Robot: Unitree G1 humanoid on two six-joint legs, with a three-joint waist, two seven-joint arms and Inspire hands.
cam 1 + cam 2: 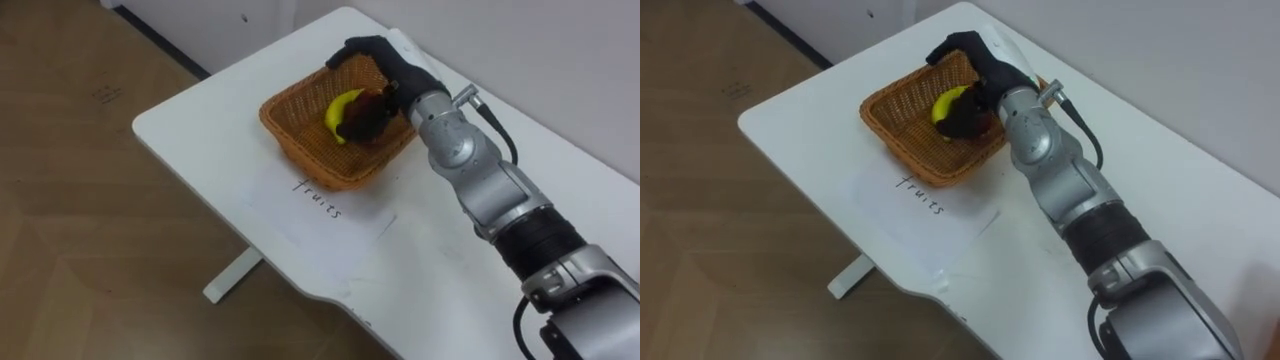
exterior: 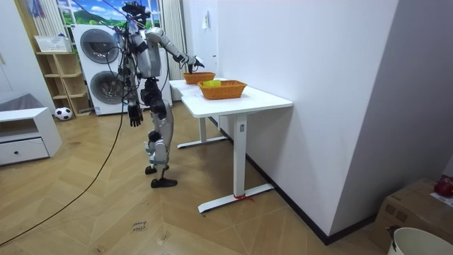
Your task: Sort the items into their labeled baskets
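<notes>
Handwritten "fruits" on the white paper sheet (image 1: 320, 238) lying flat on the counter (image 1: 190, 125). The word sits just beside the wicker basket (image 1: 290, 135).

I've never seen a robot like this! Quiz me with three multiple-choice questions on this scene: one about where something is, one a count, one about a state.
1. Where does the curved yellow banana lie?
A. in the woven orange-brown basket
B. on a shelf
C. on the floor

2. How many woven baskets stand on the white table in the room view?
A. one
B. two
C. three

3. How is the robot's left hand?
A. hanging by its side
B. resting on the table
C. carrying the banana

Answers:
1 A: the banana lies inside the basket, under the right hand.
2 B: a second basket stands nearer the room camera.
3 A: it hangs beside the robot's thigh, away from the table.
</notes>
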